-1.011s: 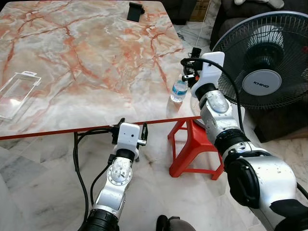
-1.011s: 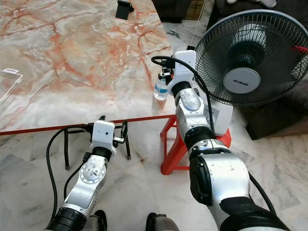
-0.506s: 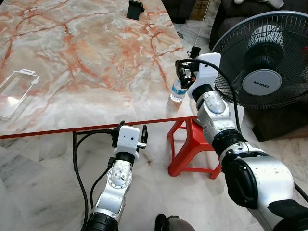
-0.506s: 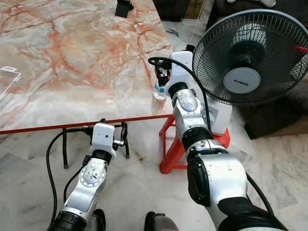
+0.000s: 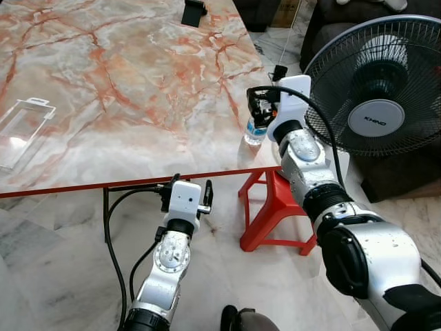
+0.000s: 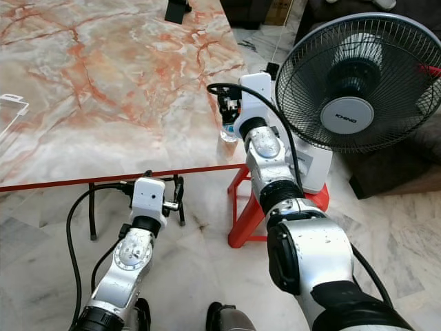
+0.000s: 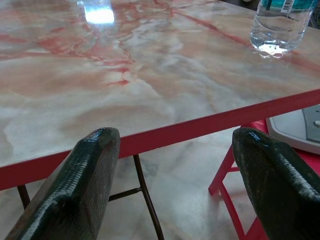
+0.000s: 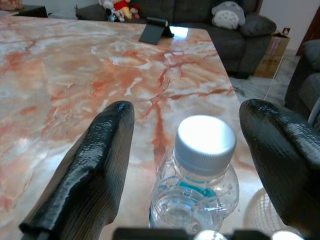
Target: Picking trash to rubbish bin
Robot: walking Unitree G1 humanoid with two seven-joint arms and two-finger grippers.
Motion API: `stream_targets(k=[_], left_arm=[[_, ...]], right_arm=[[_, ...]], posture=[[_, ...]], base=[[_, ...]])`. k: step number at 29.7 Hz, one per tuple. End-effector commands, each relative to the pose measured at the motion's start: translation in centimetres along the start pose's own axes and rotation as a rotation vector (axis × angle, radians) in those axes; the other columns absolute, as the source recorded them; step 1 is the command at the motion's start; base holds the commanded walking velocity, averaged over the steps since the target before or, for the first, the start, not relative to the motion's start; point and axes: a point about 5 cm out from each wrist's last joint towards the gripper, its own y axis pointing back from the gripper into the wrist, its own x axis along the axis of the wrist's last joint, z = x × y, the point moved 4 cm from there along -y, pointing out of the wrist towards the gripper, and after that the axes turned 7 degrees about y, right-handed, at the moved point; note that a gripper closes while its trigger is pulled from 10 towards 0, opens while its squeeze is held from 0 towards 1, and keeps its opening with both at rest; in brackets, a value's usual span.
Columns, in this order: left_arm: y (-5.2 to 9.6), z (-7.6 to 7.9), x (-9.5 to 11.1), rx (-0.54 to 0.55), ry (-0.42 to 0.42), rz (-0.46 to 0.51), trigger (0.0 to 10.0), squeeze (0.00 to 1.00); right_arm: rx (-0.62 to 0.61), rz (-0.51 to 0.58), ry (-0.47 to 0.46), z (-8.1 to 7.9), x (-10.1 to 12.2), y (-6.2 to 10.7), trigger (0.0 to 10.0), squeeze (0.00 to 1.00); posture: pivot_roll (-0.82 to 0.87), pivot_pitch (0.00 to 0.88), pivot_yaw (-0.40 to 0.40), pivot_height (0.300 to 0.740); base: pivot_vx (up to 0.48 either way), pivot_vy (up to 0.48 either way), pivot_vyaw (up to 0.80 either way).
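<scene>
A: We count one bottle (image 5: 255, 129), clear ribbed plastic, silver-white round cap, blue label. It stands upright at the worktop's (image 5: 124, 83) near right corner, long axis vertical, cap up.

B: Agreed. The worktop is glossy marble-look, cream with orange-red veins, with a thin red edge. Right pincer (image 8: 187, 165)?

A: We see it spread wide, two thick black textured fingers (image 8: 95, 165), one on each side of the bottle's cap, not touching it. In the eye views it sits just above the bottle.

B: Left pincer (image 7: 175, 175)?

A: Also wide, holding nothing. It is level with the worktop's front edge, pointing at the red rim, well apart from the bottle.

B: Other things we log: one clear flat plastic blister pack (image 5: 24, 131) lying near the worktop's left edge; one small black wedge-shaped stand (image 5: 194, 14) at the far side.

A: One fan (image 5: 375, 89) with a round black wire grille and white hub, to the right of the worktop. One red plastic stool (image 5: 275, 210) under that corner. Floor (image 5: 55, 262) is pale polished marble tile.
</scene>
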Motion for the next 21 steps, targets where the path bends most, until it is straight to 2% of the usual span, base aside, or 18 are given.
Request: stream_targets(k=[1,4,12,13,14,21], left_arm=[[0.23,0.79,0.07,-0.023,0.003,-0.007,10.0,0.00],[0.27,0.84,0.05,-0.025,0.003,-0.008,10.0,0.00],[0.18,1.10,0.15,-0.031,0.007,-0.009,10.0,0.00],[0.17,1.13,0.16,-0.033,0.007,-0.009,10.0,0.00],[0.14,1.14,0.16,-0.033,0.007,-0.010,10.0,0.00],[-0.01,1.23,0.15,-0.038,0.008,-0.010,10.0,0.00]], right_arm=[[-0.011,-0.015,0.011,0.37,0.32,-0.25,10.0,0.00],[-0.028,-0.030,0.035,0.59,0.18,-0.26,10.0,0.00],[-0.038,-0.024,0.016,0.80,0.33,-0.28,9.8,0.00],[-0.043,-0.023,0.018,0.88,0.36,-0.28,3.8,0.00],[-0.048,-0.023,0.020,0.99,0.38,-0.28,0.0,0.00],[-0.045,-0.030,0.013,1.07,0.25,-0.25,0.0,0.00]], posture=[[0.00,0.244,-0.147,0.740],[0.00,0.243,-0.147,0.740],[-0.01,0.242,-0.149,0.740],[-0.01,0.242,-0.149,0.740],[-0.01,0.241,-0.149,0.740],[-0.01,0.236,-0.150,0.740]], base=[[0.000,0.000,0.00],[0.000,0.000,0.00],[0.000,0.000,0.00],[0.000,0.000,0.00],[0.000,0.000,0.00],[0.000,0.000,0.00]])
